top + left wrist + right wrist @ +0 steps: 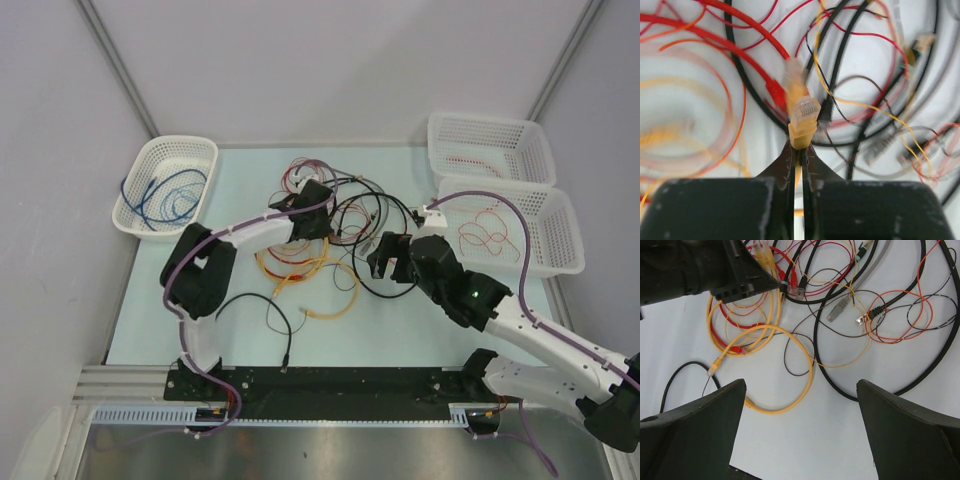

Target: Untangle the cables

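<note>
The pale surface (420, 320) carries everything. At its middle the cables (335, 225) lie in one loose tangle of red, orange-yellow and black loops that cross over one another. A thick black loop (385, 285) sits on the tangle's right side and yellow coils (295, 262) on its near-left side.

Well to the left of the tangle stands a white basket (185, 142) holding blue wires (165, 195). To the right of the tangle are two more white baskets, the far one (480, 118) and the nearer one (568, 240), each with thin red-orange wire inside.

The left arm (235, 240) arches in over the tangle's left part, and the right arm (500, 310) reaches toward its right edge.

The right tool (800, 435) stands wide with nothing between its fingers. It hangs over the thick black loop on the tangle's right side.

A lone black cable (265, 315) curls apart on the tangle's near-left side.

The left tool (799, 150) is drawn narrow, its tips pinching the rear end of the yellow plug (803, 117) over the middle of the tangle.
</note>
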`<state>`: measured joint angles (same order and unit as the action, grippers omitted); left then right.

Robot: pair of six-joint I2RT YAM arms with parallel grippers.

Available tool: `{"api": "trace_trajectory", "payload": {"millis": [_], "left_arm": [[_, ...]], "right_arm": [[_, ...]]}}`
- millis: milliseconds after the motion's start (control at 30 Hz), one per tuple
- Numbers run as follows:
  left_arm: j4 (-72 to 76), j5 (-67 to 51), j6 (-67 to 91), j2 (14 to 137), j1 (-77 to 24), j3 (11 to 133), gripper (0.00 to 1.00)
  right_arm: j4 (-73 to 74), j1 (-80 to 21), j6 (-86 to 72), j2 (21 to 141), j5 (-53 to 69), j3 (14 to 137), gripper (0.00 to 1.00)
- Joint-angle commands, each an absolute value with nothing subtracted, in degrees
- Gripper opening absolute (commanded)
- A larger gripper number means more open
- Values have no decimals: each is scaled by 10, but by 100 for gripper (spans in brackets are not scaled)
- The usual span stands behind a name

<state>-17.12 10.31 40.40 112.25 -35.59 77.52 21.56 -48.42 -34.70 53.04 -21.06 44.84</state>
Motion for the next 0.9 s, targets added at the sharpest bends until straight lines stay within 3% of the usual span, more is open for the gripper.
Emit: {"api": "trace_trajectory", "payload": {"millis": [0,233,367,633,867], "left_arm": [[-148,110,387,985,-353,738,0],[-138,15,369,807,-353,672,0],[-114,-98,356,737,-353,672,0],[-108,-186,352,695,-353,737,0],[-79,-220,399,696,-353,740,0]], "right_arm": [[191,-483,-339,512,-202,447,98],[150,-492,-309,469,-151,447,96],[113,-502,-293,442,-126,447,96],[-46,-511,-270,416,-30,448,92],[-143,-535,-251,499,-34,448,86]]}}
